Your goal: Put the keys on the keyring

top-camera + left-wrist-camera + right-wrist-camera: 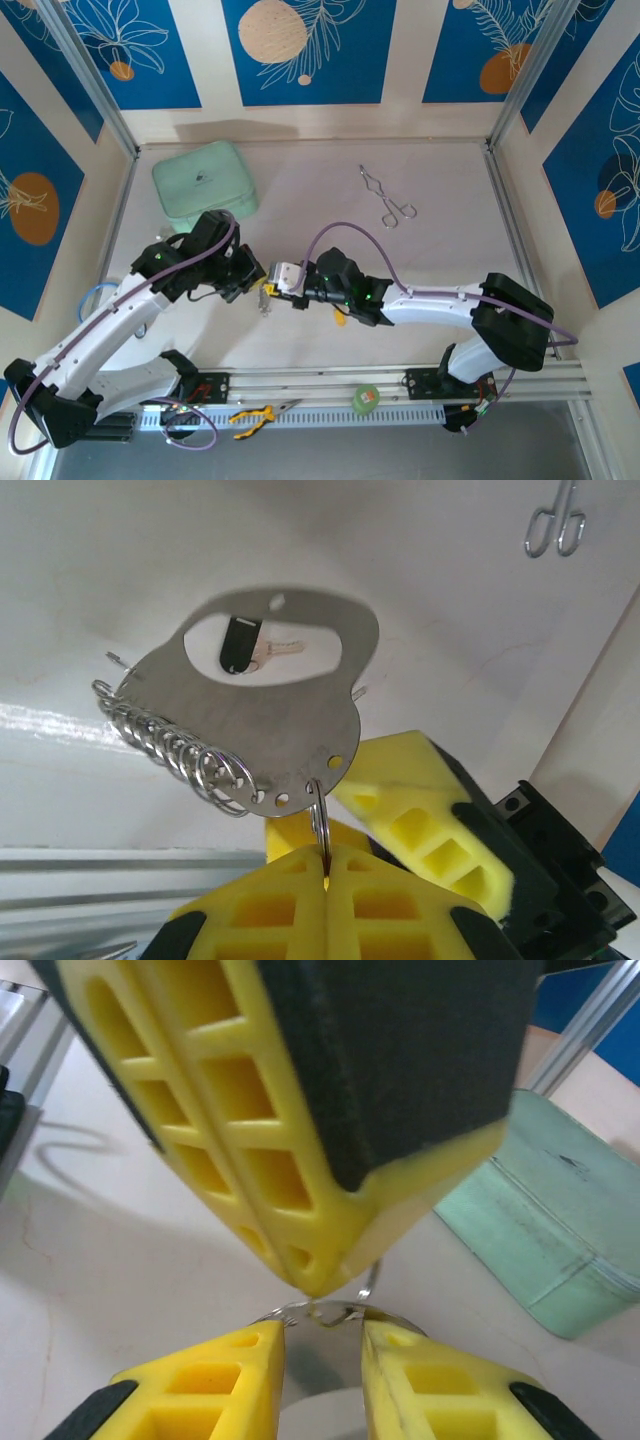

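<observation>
Over the pale surface (450, 600), the left gripper (325, 860) has its jaws clamped on the keyring (280, 730) by its bottom ring. The right gripper (320, 1335), jaws apart, straddles that ring from 3 o'clock. The black-headed key (238, 645) lies flat beyond at 11 o'clock, blade toward 3 o'clock. No writing is legible.

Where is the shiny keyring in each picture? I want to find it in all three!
Top external: keyring just left of centre, a little below the middle.
Left wrist: keyring in the centre, a shiny plate with little rings.
Right wrist: keyring low centre, a thin wire loop.
Shared landmark: the left gripper, its yellow fingers pinching the keyring. It is left of the keyring in top external, below it in left wrist, above it in right wrist.
</observation>
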You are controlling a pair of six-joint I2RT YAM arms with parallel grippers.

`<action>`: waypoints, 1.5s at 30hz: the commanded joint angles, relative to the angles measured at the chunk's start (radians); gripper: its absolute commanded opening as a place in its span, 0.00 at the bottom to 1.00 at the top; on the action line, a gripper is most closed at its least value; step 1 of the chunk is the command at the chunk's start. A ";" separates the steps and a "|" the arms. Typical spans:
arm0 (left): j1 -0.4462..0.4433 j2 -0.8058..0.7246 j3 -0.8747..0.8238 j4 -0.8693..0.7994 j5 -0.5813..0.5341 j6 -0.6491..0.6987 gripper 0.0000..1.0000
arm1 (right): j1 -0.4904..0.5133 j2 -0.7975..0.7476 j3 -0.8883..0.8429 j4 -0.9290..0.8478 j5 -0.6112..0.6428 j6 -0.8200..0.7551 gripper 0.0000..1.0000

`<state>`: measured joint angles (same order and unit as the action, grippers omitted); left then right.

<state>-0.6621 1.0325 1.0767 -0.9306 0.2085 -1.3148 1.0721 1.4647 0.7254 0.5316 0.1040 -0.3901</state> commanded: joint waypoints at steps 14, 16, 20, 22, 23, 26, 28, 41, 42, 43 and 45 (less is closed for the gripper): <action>0.007 -0.009 -0.005 0.010 0.069 -0.154 0.00 | 0.029 -0.001 -0.030 0.142 0.034 -0.034 0.19; 0.006 -0.011 -0.009 0.013 0.072 -0.160 0.00 | 0.030 -0.001 -0.027 0.143 0.034 -0.033 0.16; 0.006 -0.020 -0.016 0.020 0.075 -0.170 0.00 | 0.032 -0.003 -0.024 0.134 0.037 -0.032 0.01; 0.008 -0.039 -0.025 0.042 0.049 -0.164 0.00 | 0.032 -0.007 -0.024 0.119 0.042 -0.030 0.00; 0.007 -0.057 -0.031 0.056 0.016 -0.154 0.11 | 0.030 -0.011 -0.023 0.110 0.042 -0.025 0.00; 0.009 -0.121 -0.048 0.110 -0.113 -0.050 0.58 | 0.022 -0.033 -0.021 0.063 0.029 -0.011 0.00; 0.010 -0.160 -0.054 0.134 -0.212 0.060 0.70 | 0.012 -0.050 -0.012 0.007 0.003 0.001 0.00; 0.009 -0.394 -0.355 0.603 -0.123 1.410 0.62 | -0.164 -0.211 0.116 -0.510 -0.380 0.015 0.00; 0.010 -0.401 -0.378 0.613 -0.070 1.486 0.61 | -0.175 -0.216 0.126 -0.540 -0.401 0.001 0.00; 0.009 -0.403 -0.393 0.617 -0.028 1.546 0.59 | -0.180 -0.220 0.135 -0.570 -0.413 -0.012 0.00; 0.008 -0.400 -0.416 0.614 0.076 1.665 0.55 | -0.186 -0.222 0.166 -0.640 -0.439 -0.048 0.00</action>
<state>-0.6582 0.6373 0.6868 -0.3958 0.0917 0.0051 0.8909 1.2625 0.8406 0.0433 -0.2218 -0.3931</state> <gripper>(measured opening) 0.560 0.045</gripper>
